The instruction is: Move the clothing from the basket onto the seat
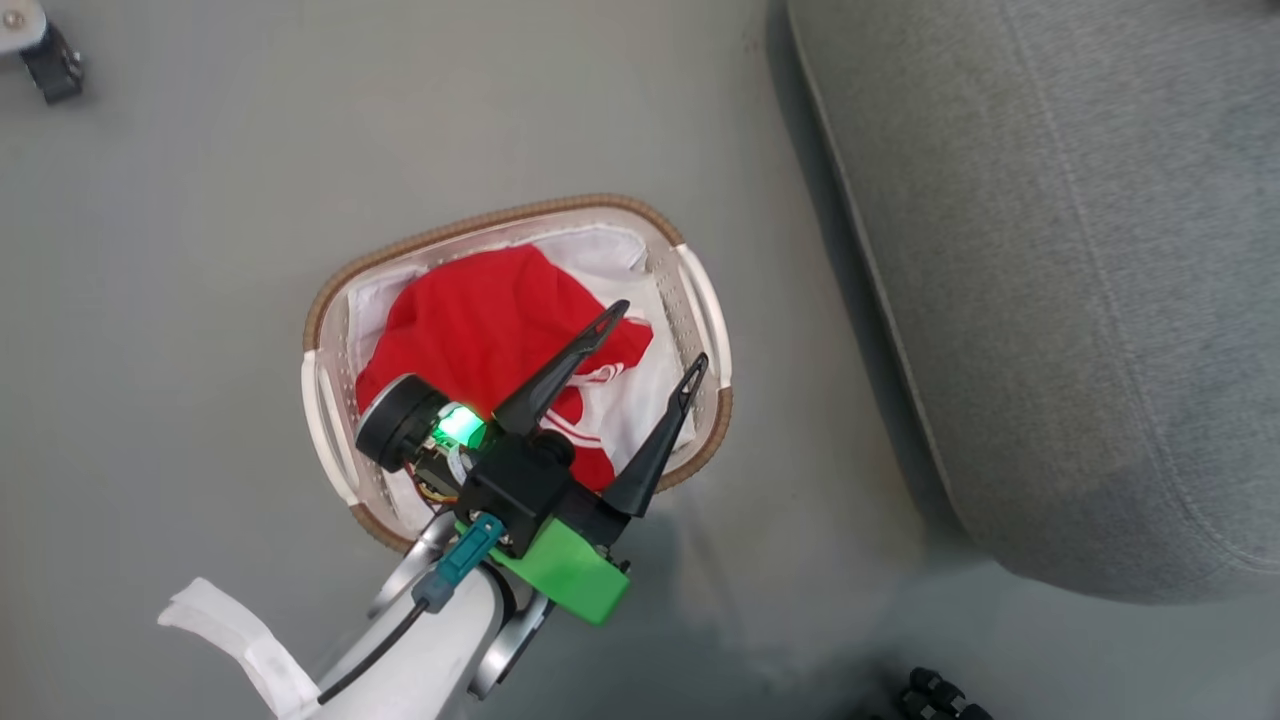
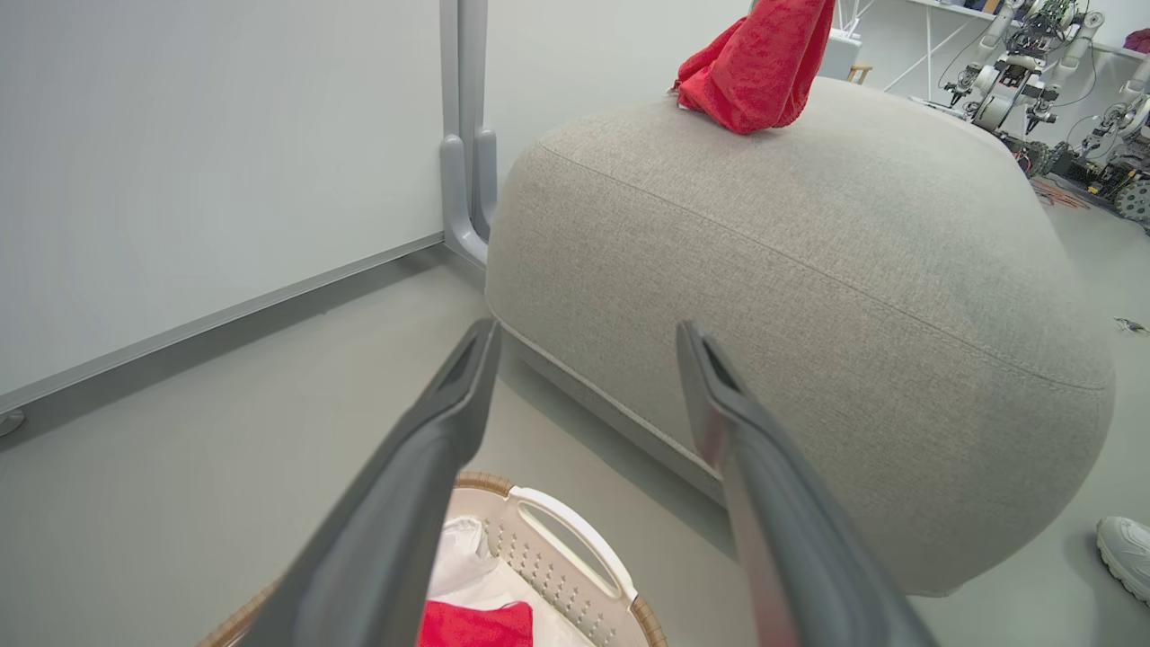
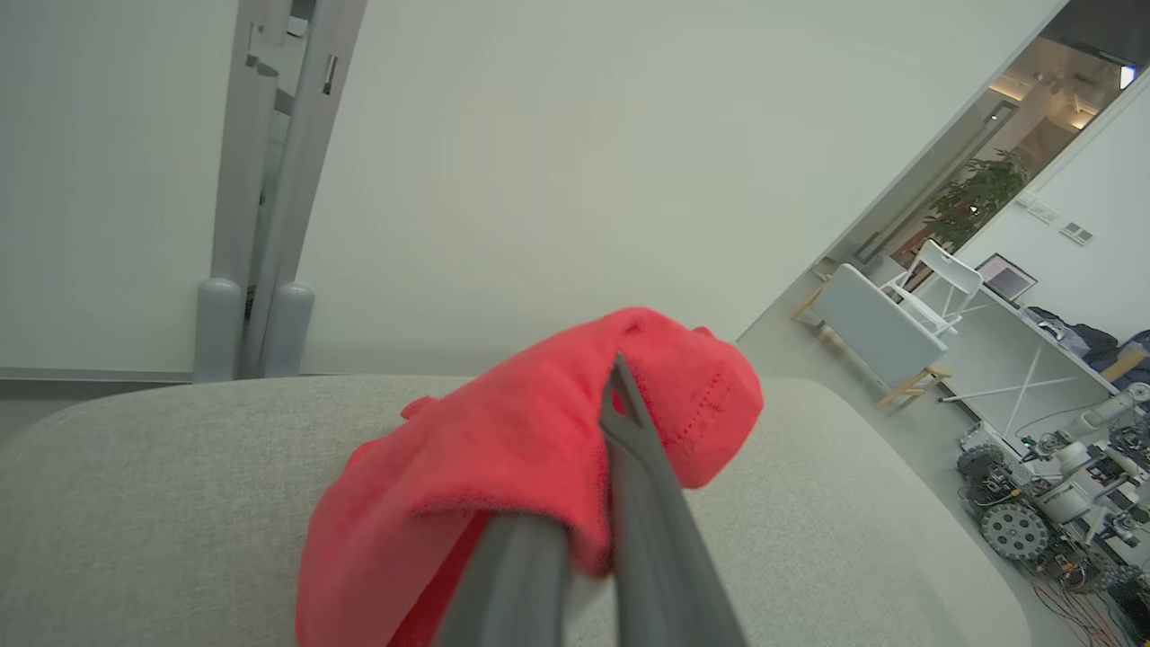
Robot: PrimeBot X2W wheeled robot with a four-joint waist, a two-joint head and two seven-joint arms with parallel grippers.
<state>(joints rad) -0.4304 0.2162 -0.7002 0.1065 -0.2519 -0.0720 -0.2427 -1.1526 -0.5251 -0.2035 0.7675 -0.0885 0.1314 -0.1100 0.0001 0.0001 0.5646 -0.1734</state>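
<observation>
One red garment (image 1: 480, 325) lies crumpled in the oval basket (image 1: 706, 300) on the floor, over the white liner (image 1: 600, 250). My left gripper (image 1: 660, 338) hovers open above the basket's right half, nothing between its fingers (image 2: 431, 449). The second red garment (image 3: 539, 449) hangs pinched in my right gripper (image 3: 620, 395), which is shut on it just above the grey seat (image 3: 135, 503). In the left wrist view that garment (image 2: 759, 63) dangles with its lower end touching the top of the seat (image 2: 809, 296). The seat (image 1: 1080, 280) lies to the right of the basket.
A white wall panel with a grey post (image 2: 463, 135) stands behind the seat. A person's white shoe (image 2: 1127, 553) rests on the floor at the seat's near end. Other robots (image 3: 1051, 485) and a desk stand farther off. Bare grey floor surrounds the basket.
</observation>
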